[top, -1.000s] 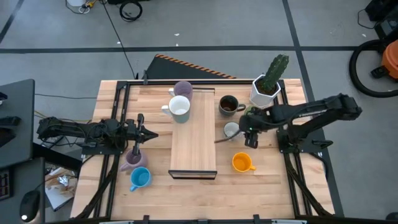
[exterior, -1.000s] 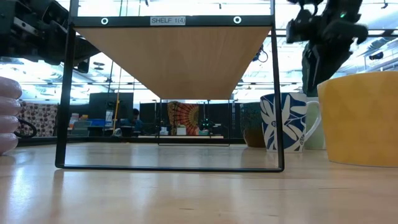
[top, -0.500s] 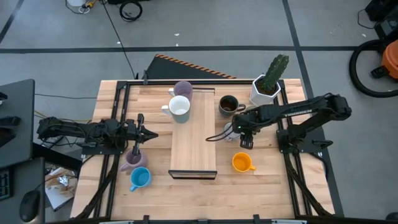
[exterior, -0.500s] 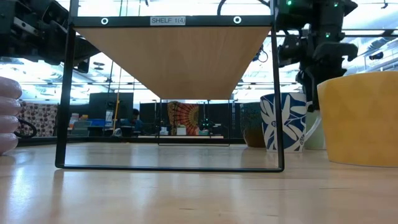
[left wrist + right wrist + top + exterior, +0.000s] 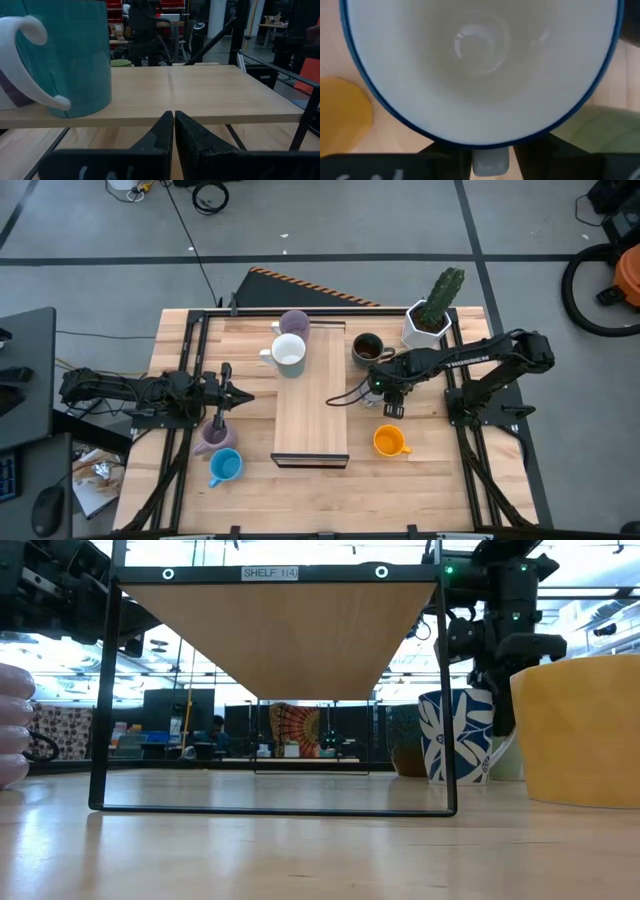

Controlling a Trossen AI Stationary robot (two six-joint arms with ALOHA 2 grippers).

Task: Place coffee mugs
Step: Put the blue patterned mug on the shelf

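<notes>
The shelf frame (image 5: 275,573) bears a label reading "SHELF 1(4)". The right gripper (image 5: 381,387) hangs directly over a white mug with blue floral print (image 5: 455,737), blue-rimmed and white inside, standing on the table (image 5: 440,470) beside the shelf and near the orange mug (image 5: 388,441); whether its fingers grip cannot be told. The left gripper (image 5: 173,120), fingers pressed together and empty, waits at the table's left.

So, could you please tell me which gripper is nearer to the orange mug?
Right. The right gripper hangs just behind the orange mug; the left gripper waits across the shelf.
</notes>
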